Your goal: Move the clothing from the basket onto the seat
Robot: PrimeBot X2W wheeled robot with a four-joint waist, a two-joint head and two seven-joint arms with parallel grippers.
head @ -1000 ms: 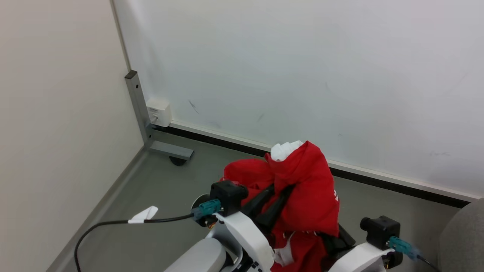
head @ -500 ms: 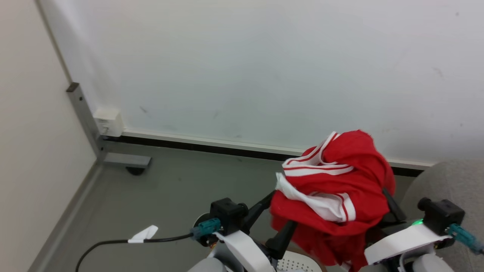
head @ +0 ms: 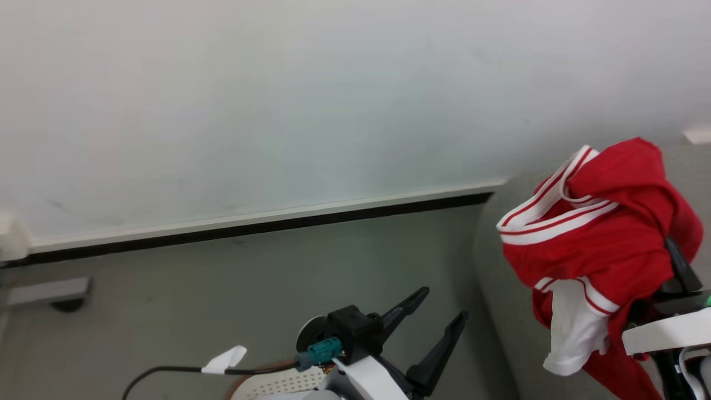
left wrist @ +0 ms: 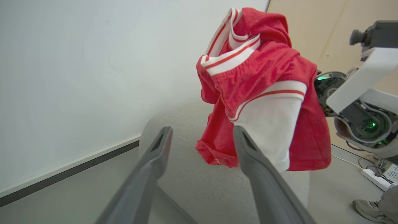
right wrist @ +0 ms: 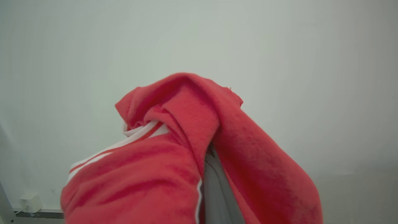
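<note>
The red clothing [head: 605, 244], with white striped collar and cuffs, hangs in the air at the right of the head view, above the light grey seat [head: 500, 289]. It is draped over my right gripper [head: 670, 251], which is shut on it; one dark finger [head: 682, 269] sticks out behind the fabric. The right wrist view has the clothing [right wrist: 161, 177] folded over a grey finger [right wrist: 214, 193]. My left gripper [head: 443, 303] stands open and empty near the bottom centre, left of the seat. From the left wrist, the clothing [left wrist: 258, 77] hangs beyond the left gripper [left wrist: 202, 129]. The basket [head: 278, 383] peeks in at the bottom edge.
A white wall with a black baseboard [head: 250, 228] runs behind the grey floor. A metal frame foot [head: 50, 291] rests at far left. In the left wrist view a person's shoe [left wrist: 370, 208] and a power strip [left wrist: 376, 179] lie on the floor beyond the seat [left wrist: 192, 180].
The head camera has swung right, bringing the seat into view. My left gripper has let go of the clothing and opened. The right gripper has carried the clothing rightward over the seat.
</note>
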